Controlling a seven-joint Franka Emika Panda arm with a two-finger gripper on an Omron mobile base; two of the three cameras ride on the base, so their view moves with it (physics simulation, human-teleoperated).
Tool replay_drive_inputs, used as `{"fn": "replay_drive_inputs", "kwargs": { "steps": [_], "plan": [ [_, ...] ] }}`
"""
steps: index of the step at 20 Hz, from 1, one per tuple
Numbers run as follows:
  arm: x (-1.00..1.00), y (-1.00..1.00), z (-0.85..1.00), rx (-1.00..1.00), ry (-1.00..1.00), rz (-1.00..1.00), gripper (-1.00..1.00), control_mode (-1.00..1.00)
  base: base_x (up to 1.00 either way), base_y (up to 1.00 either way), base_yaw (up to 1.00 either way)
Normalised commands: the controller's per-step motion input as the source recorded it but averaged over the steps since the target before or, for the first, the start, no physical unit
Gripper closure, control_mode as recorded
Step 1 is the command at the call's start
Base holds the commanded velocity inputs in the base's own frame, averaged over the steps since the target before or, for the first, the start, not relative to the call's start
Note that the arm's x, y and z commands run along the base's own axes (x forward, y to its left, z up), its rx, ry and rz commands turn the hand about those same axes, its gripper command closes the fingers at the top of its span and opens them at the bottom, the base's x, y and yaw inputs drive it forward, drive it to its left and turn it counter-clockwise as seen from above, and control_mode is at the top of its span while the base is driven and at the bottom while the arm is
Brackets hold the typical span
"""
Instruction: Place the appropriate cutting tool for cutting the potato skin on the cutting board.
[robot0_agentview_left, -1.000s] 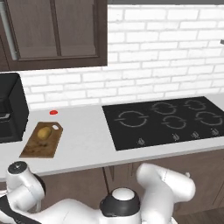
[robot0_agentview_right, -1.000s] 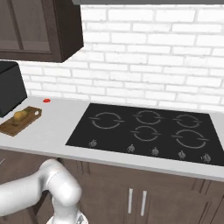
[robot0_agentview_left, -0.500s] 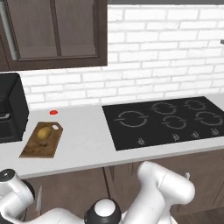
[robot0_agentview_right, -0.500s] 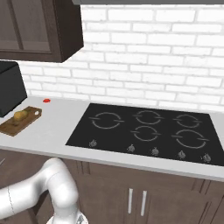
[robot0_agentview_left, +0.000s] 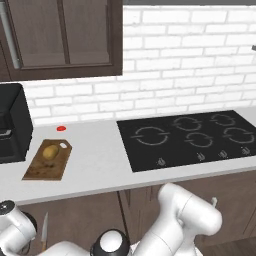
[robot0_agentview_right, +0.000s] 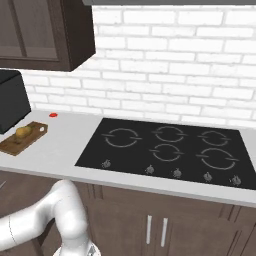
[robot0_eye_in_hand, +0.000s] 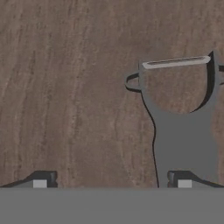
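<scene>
**Fingers wide over the peeler**

The fingers (robot0_eye_in_hand: 43, 179) are spread wide in the hand view, nothing gripped between them. The gripper (robot0_eye_in_hand: 111, 181) is held just above the peeler (robot0_eye_in_hand: 183, 127), whose handle lies by the right fingertip, its looped head and pale blade pointing away. The peeler rests on a brown wood-grain surface (robot0_eye_in_hand: 70, 87). On the counter (robot0_agentview_left: 95, 165), the potato (robot0_agentview_left: 49, 151) sits on the far end of the board (robot0_agentview_left: 42, 167), at the left. A small red item (robot0_agentview_left: 61, 128) lies beyond the board, a black appliance (robot0_agentview_left: 12, 125) left of it, and the cooktop (robot0_agentview_left: 190, 137) to the right. A knife (robot0_agentview_left: 44, 230) is seen below the counter edge.
</scene>
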Motion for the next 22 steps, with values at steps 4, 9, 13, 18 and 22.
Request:
{"fn": "replay_drive_inputs", "kwargs": {
  "steps": [4,9,13,18,22],
  "plan": [
    [0.0,0.04,-0.27,0.0,0.01,0.0,-1.0,-1.0,0.0,0.0,0.0],
    [0.0,0.0,-0.22,-0.02,0.02,0.0,-1.0,-1.0,0.0,0.0,0.0],
    [-0.08,0.0,-0.24,-0.02,0.05,-0.01,-1.0,-1.0,0.0,0.0,0.0],
    [-0.17,0.0,-0.1,-0.01,0.01,-0.03,-1.0,-1.0,0.0,0.0,0.0],
    [-0.07,0.0,-0.06,-0.03,0.0,-0.05,-1.0,-1.0,0.0,0.0,0.0]
  ]
}}
